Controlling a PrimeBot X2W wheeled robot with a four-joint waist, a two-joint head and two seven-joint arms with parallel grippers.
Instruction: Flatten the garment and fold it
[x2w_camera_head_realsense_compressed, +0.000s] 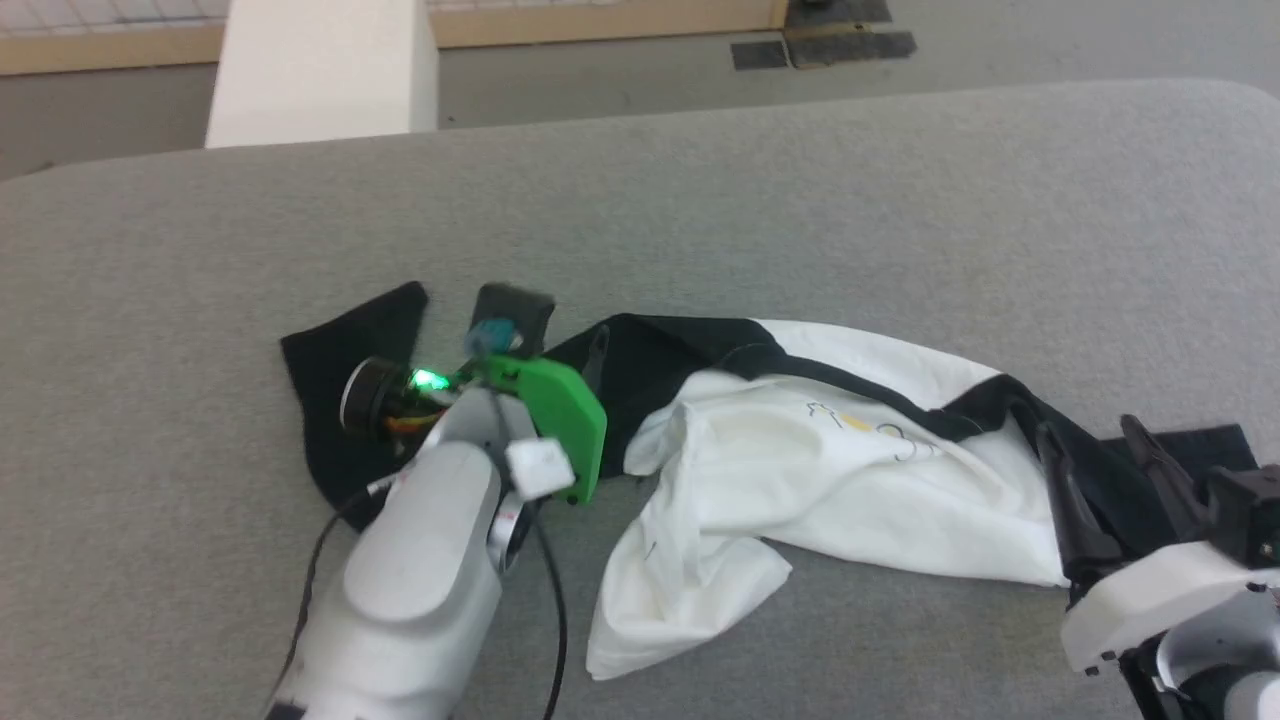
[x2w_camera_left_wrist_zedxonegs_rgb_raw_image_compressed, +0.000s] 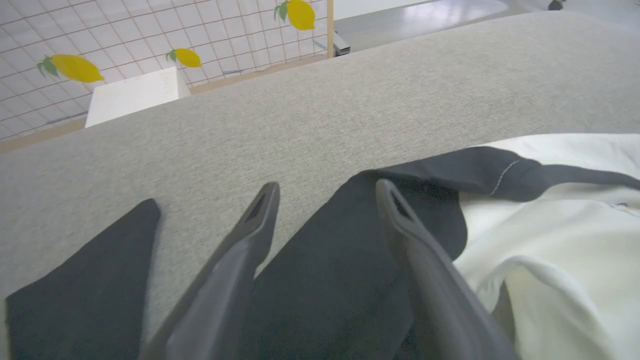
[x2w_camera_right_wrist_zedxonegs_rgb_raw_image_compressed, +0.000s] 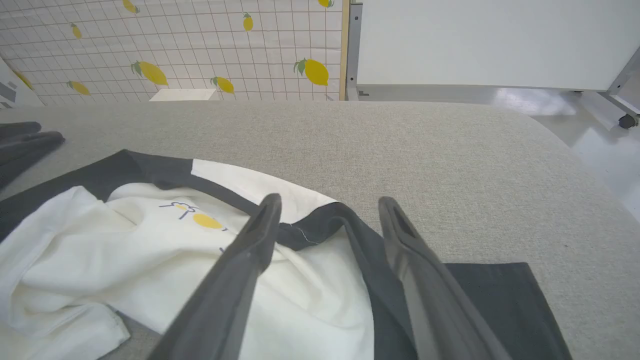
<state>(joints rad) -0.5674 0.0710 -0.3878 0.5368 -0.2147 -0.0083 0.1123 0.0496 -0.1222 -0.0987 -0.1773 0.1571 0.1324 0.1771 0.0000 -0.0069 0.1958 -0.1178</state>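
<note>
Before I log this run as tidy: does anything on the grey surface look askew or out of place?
Yes. The garment lies bunched across the grey surface: white body rumpled, black sleeves splayed at each end. Nothing looks torn or spilled.

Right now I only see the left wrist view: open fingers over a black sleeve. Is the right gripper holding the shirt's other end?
Observer: No. The right gripper is open, its fingers spread over the black shoulder band of the garment.
Operator: Is the shirt flat?
Observer: No. In the head view it is bunched, one white flap trailing toward the robot.
Operator: And the far sleeve?
Observer: That black sleeve lies flat on the grey table beside the right fingers.
</note>
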